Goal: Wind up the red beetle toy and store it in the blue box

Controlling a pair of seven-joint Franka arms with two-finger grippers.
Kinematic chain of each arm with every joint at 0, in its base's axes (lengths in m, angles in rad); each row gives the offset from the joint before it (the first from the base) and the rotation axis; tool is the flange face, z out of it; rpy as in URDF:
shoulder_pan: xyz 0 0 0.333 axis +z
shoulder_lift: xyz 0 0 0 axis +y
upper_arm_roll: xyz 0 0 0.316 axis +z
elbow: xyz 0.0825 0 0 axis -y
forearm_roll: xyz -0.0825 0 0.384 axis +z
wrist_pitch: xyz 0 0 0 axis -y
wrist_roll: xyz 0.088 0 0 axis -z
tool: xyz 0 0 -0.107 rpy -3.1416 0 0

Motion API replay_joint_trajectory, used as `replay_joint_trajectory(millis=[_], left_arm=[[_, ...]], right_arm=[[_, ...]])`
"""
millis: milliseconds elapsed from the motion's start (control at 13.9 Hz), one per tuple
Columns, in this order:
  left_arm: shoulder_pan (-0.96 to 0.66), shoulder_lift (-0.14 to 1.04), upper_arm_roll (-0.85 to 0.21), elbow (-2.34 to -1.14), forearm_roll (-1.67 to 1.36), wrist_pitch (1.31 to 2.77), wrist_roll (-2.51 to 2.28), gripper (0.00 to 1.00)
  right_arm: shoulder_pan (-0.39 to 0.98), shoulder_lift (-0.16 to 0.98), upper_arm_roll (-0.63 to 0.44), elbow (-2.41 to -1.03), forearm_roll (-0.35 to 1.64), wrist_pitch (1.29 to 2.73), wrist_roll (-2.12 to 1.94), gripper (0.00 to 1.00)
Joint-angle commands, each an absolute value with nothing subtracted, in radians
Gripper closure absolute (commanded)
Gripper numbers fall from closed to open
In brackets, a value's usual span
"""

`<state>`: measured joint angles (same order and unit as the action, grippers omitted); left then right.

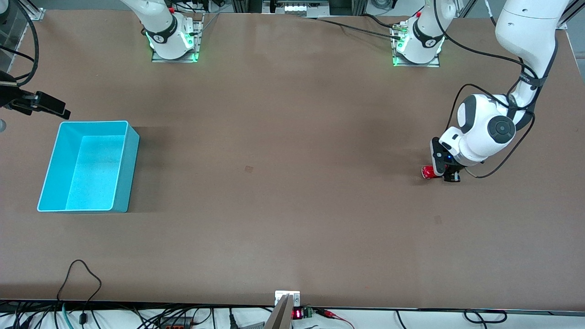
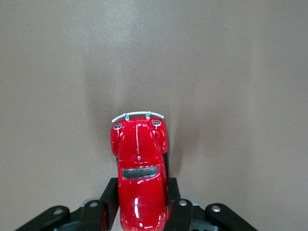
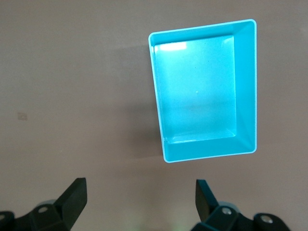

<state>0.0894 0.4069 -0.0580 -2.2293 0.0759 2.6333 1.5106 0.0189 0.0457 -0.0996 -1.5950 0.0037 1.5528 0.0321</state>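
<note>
The red beetle toy [image 1: 428, 172] sits on the brown table toward the left arm's end. My left gripper [image 1: 442, 175] is down at the table and shut on the toy's rear body. In the left wrist view the toy [image 2: 139, 154] points away from the hand, silvery bumper foremost, with a black finger [image 2: 108, 202] pressed against each side of it. The blue box [image 1: 128, 173] stands open-topped and empty toward the right arm's end. My right gripper [image 1: 51, 105] hangs open beside the box, holding nothing; its wrist view shows the box [image 3: 207, 155] below and the gripper [image 3: 140, 195] over bare table.
The two arm bases [image 1: 172, 43] [image 1: 418, 45] stand along the table edge farthest from the front camera. Cables [image 1: 82, 278] and a small mount [image 1: 287, 299] lie at the nearest edge. A faint square mark [image 1: 248, 169] is on the tabletop between box and toy.
</note>
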Motion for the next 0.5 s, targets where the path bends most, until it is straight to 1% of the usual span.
replay_joint_trajectory(millis=[0,431], left_arm=[[0.097,0.428,-0.063,-2.233,0.087,2.642,1.568,0.64],[0.106,0.44,-0.063,-2.232,0.087,2.642,1.574,0.65]], right_arm=[[0.011,0.046,-0.091,-1.588,0.006,1.542,0.04,0.0],[0.017,0.046,-0.091,-1.588,0.009,1.545,0.041,0.0]])
